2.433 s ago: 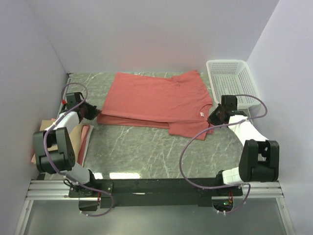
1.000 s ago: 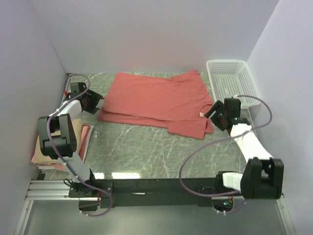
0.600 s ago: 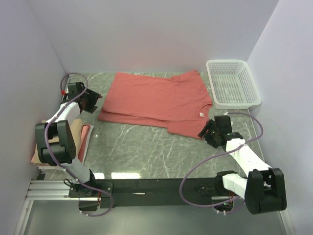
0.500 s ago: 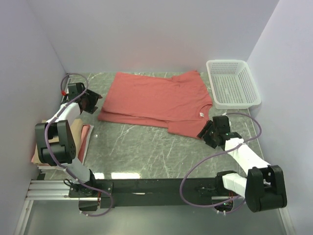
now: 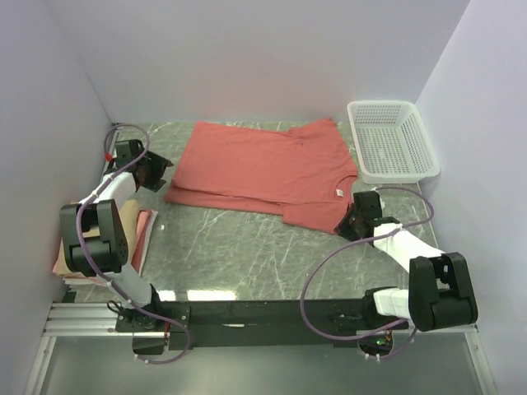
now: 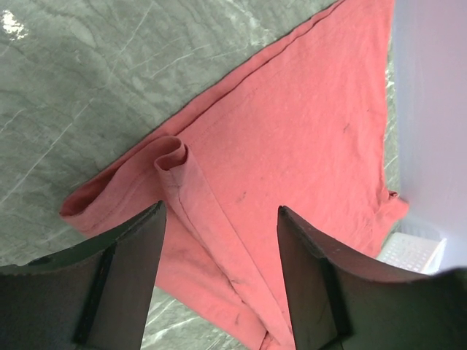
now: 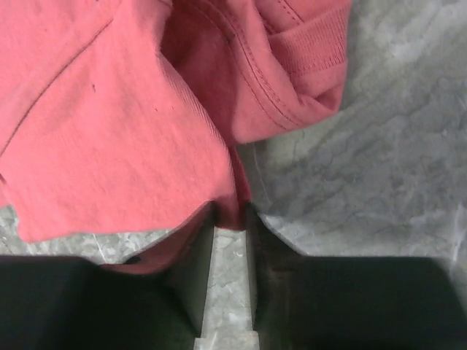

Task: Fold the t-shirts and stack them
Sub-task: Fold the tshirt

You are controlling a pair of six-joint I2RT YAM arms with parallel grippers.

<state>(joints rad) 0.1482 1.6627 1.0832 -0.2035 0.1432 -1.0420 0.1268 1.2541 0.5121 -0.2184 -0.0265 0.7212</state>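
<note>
Though unclear overhead, right gripper [image 7: 230, 216] pinches red shirt [image 7: 109, 138]

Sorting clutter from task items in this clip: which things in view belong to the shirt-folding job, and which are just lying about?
Part of the job:
salmon-red t-shirt, spread on the table
pink and tan shirts, piled at the left edge
right tool, pinching the red shirt's near edge
left tool, open over its folded corner

Lying about:
white mesh basket, far right corner

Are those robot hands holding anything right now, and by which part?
The right hand pinches the red t-shirt at the edge of its near right corner. The left hand is open, holding nothing.
</note>
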